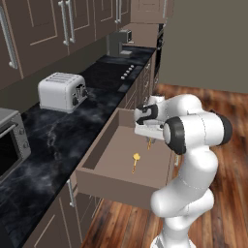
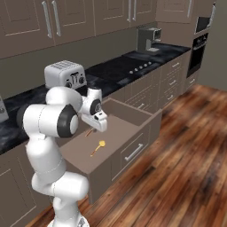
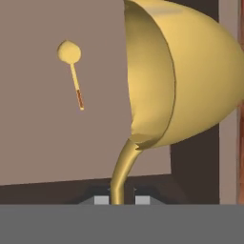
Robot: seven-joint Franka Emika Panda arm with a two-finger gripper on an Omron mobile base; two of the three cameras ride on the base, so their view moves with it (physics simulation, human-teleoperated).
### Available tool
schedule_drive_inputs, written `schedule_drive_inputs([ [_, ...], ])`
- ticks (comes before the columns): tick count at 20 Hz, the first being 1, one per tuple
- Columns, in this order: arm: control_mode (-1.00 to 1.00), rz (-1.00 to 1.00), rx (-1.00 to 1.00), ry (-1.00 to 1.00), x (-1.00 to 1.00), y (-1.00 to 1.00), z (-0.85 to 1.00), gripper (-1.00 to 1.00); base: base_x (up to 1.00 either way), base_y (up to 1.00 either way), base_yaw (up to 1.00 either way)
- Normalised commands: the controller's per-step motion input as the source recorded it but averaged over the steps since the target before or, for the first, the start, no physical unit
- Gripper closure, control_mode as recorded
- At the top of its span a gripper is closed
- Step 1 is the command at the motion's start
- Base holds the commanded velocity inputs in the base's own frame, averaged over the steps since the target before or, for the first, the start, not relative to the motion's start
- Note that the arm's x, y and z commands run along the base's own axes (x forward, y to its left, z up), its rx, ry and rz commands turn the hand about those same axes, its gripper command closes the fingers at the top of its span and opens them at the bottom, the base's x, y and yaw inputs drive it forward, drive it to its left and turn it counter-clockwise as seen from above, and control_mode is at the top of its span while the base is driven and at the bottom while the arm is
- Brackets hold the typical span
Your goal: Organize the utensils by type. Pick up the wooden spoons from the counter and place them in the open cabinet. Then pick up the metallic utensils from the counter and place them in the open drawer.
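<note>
A golden utensil lies inside the open drawer beside the arm.

No legible txt, labels or nos. on anything.

A home kitchen.
Taupe cabinets are lining the wall, a toaster is sitting on the black marble counter, beside a cooktop and built-in oven.

Golden utensil over the drawer: polished, glossy metal. Drawer inside: matt, smooth taupe. Bench: glossy black, marble-veined. Floor: shiny wood planks.
</note>
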Motion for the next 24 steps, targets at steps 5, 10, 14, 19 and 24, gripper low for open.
schedule_drive_inputs([
  [5,-1.00,-0.07,0.00,0.06,0.09,-0.05,-0.49,1.00,0.00,0.00,0.00],
  [10,-1.00,-0.04,-0.02,0.10,0.02,-0.03,-0.39,1.00,0.00,0.00,0.00],
  [14,-1.00,-0.05,-0.03,0.06,0.00,-0.03,-0.34,1.00,0.00,0.00,0.00],
  [19,-1.00,-0.03,-0.01,0.04,0.00,-0.04,-0.23,1.00,0.00,0.00,0.00],
  [24,-1.00,0.00,-0.01,0.02,0.00,-0.01,-0.23,1.00,0.00,0.00,0.00],
])
